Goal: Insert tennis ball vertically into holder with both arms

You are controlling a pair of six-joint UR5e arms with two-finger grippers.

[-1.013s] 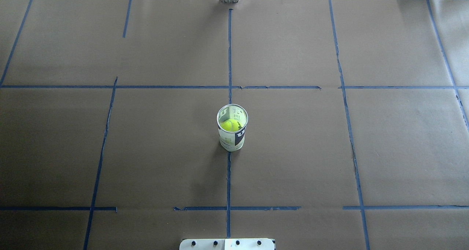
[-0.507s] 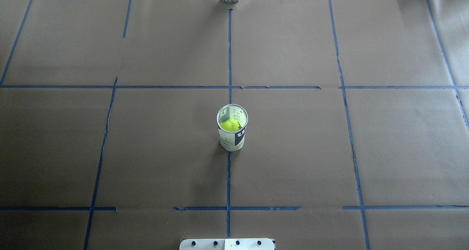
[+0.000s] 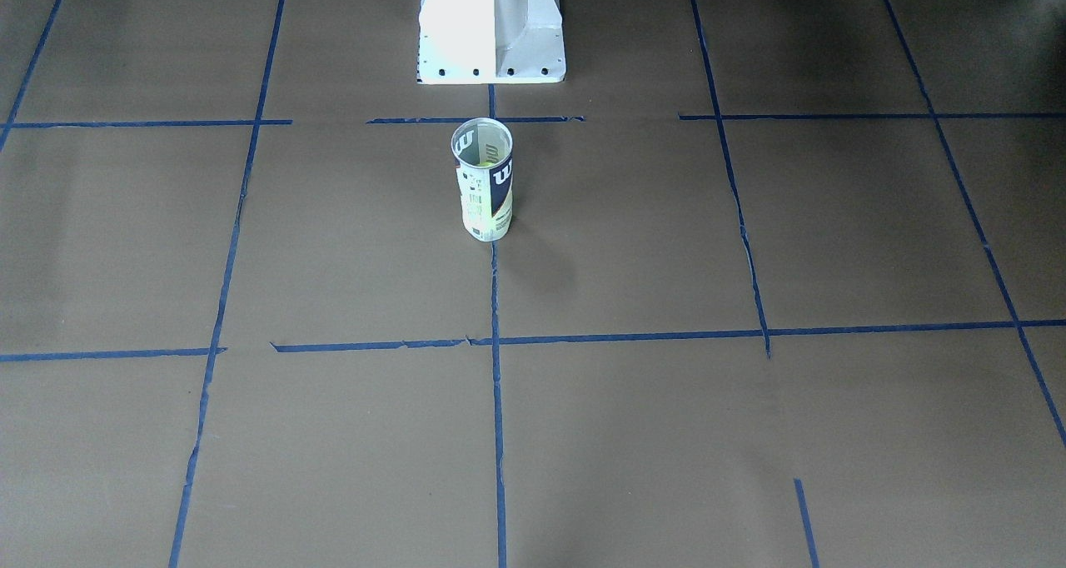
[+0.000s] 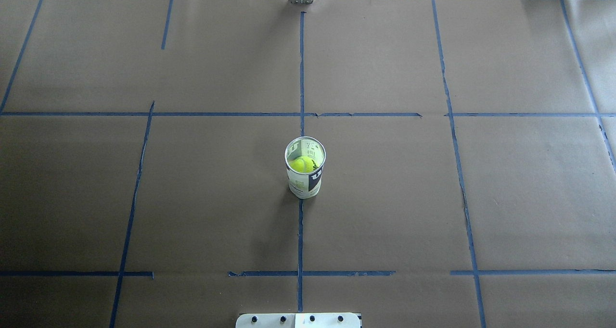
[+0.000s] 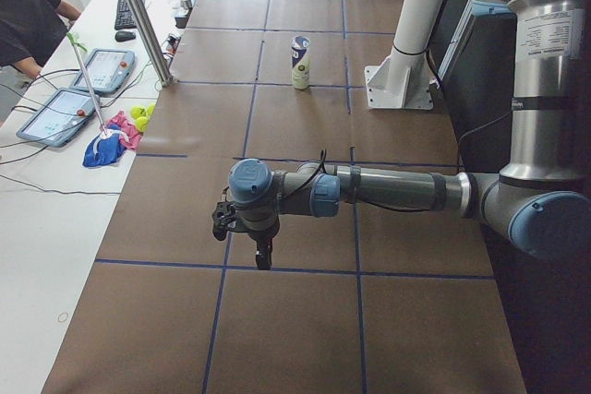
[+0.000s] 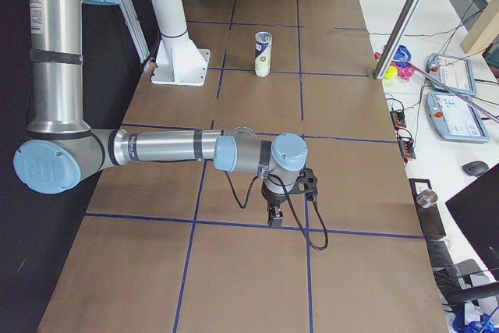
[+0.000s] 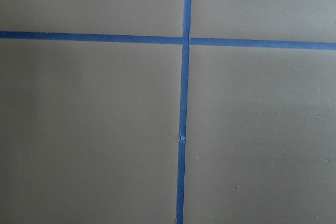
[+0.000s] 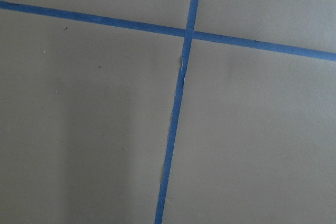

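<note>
**Jaws unreadable; ball down in the can**

Jaw state impossible to tell on either side. Left gripper (image 5: 263,260) and right gripper (image 6: 274,217) seen only from the table ends, small and dark, pointing straight down, well above the brown table (image 4: 433,198).

Left arm (image 5: 388,189) stretched out level over the near squares, forearm horizontal, wrist bent downward. Right arm (image 6: 164,148) in the same level reach at the opposite end. Both wrist views filled with bare paper and crossing blue tape (image 7: 184,129).

Farther in, at the table's middle, upright on a tape line: holder (image 4: 305,174), mouth open, white "W" on its navy band, smaller print too fine to read. Inside it, tennis ball (image 4: 302,165), with dark marks that are probably lettering. Can and ball well apart from both grippers. Beyond, close behind the can in the front-facing view, white pedestal (image 3: 491,27).
</note>
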